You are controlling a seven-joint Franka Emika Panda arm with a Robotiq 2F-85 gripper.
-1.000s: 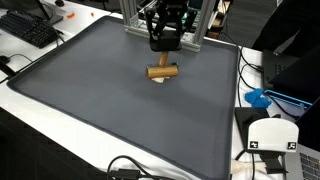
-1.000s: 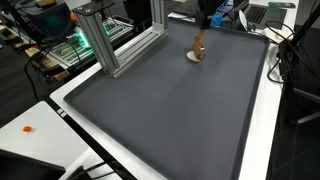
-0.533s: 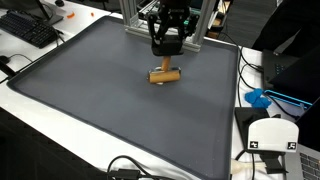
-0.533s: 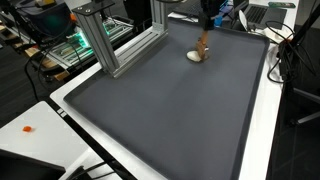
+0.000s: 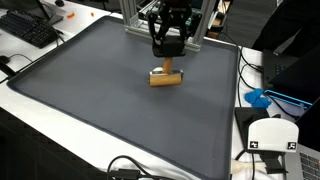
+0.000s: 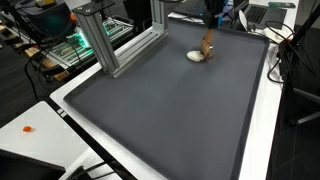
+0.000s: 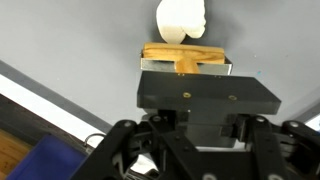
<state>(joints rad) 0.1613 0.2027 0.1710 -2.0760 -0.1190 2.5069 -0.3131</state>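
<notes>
My gripper (image 5: 167, 60) hangs low over the dark grey mat (image 5: 90, 90), near its far edge. It is shut on the stem of a wooden T-shaped piece (image 5: 166, 78), whose crossbar is just above the mat. In the wrist view the stem runs up between my fingers (image 7: 185, 70) and the crossbar (image 7: 183, 52) lies across in front of them. A small white round object (image 7: 180, 18) lies on the mat just beyond the crossbar. In an exterior view it (image 6: 196, 56) sits beside the wooden piece (image 6: 207, 46), under the gripper (image 6: 208, 32).
An aluminium frame (image 6: 110, 45) stands on the mat's far side, close behind the arm. A keyboard (image 5: 28, 28) and cables lie off one edge. A white device (image 5: 272, 135) and a blue object (image 5: 258, 98) lie off the opposite edge.
My gripper has shifted a little sideways with the wooden piece, away from the white object, which now shows more clearly beside it.
</notes>
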